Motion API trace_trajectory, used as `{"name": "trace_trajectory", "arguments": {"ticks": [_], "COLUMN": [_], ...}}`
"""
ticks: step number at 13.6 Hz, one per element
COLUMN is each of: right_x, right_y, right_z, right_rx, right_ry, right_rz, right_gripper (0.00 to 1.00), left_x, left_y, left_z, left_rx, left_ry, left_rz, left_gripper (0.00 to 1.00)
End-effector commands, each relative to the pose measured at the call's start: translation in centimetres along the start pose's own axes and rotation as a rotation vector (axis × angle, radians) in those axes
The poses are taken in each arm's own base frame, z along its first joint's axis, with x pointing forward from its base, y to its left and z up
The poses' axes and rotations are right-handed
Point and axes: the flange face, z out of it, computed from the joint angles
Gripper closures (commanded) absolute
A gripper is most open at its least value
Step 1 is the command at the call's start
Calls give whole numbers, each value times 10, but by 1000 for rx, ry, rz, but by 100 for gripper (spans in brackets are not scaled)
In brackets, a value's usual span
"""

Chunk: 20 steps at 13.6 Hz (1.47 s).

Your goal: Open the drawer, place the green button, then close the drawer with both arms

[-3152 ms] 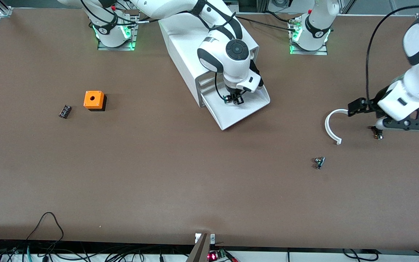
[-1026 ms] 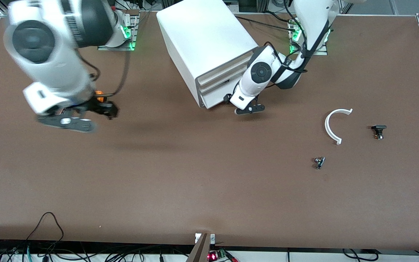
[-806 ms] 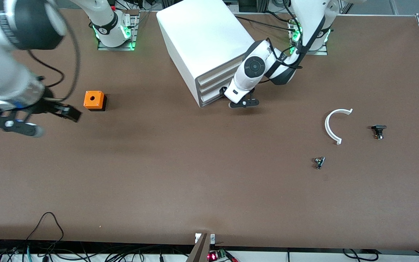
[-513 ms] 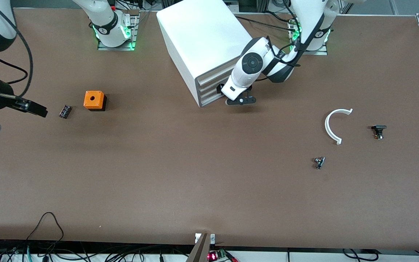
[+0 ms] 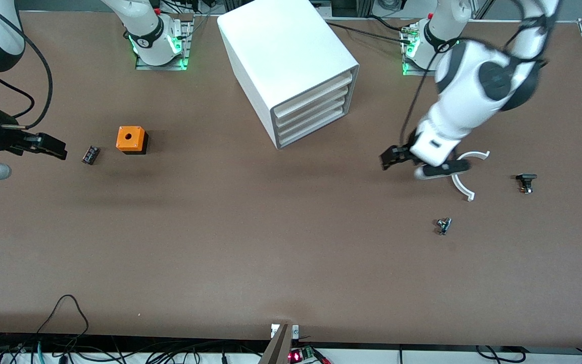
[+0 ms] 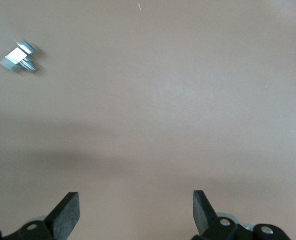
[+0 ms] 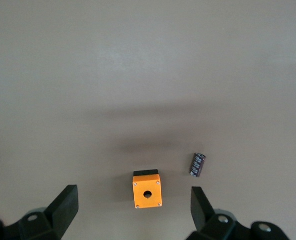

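Note:
The white cabinet (image 5: 286, 48) stands at the table's middle, near the arms' bases. Its lowest drawer (image 5: 312, 130) sits flush with the ones above it. The green-capped button is hidden from every view. My left gripper (image 5: 388, 158) is open and empty, in the air over bare table between the cabinet and a white curved piece (image 5: 465, 188). In its wrist view the gripper (image 6: 135, 214) has only bare table between its fingers. My right gripper (image 5: 54, 147) is open and empty at the right arm's end of the table; in its wrist view (image 7: 133, 212) it faces the orange cube.
An orange cube with a hole (image 5: 130, 138) (image 7: 147, 189) and a small dark cylinder (image 5: 90, 154) (image 7: 197, 164) lie near the right gripper. A black-capped part (image 5: 525, 181) and a small metal part (image 5: 443, 225) (image 6: 19, 56) lie toward the left arm's end.
The drawer went from open to shut. The left gripper has pulled away from the cabinet front toward its own end. The right arm swung out to its end and has nearly stopped.

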Motion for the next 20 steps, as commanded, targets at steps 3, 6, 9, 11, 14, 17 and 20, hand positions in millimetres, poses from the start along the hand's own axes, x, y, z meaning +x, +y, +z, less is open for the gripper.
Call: {"name": "trace_trajectory", "arguments": {"ticks": [3, 6, 9, 11, 14, 17, 20], "right_x": [-52, -66, -73, -68, -66, -68, -68], "right_y": [12, 19, 17, 22, 23, 23, 26], "right_z": [-2, 0, -7, -13, -19, -30, -30], "right_rx": [36, 58, 44, 48, 51, 44, 42], "right_ry": [8, 25, -7, 0, 21, 31, 23], "right_rz": [-6, 4, -59, -59, -41, -54, -54], "right_gripper": [0, 0, 0, 0, 0, 0, 0], "left_x": [-1, -2, 1, 6, 11, 19, 21], "left_y": [-60, -67, -76, -88, -88, -89, -86], "left_z": [-151, -195, -200, -198, -188, -180, -182], "left_rx": [91, 184, 188, 188, 188, 189, 187], "left_ry": [-27, -27, -20, -31, -50, -60, -56], "left_rz": [224, 231, 215, 194, 194, 188, 192], "left_gripper": [0, 0, 0, 0, 0, 0, 0]}}
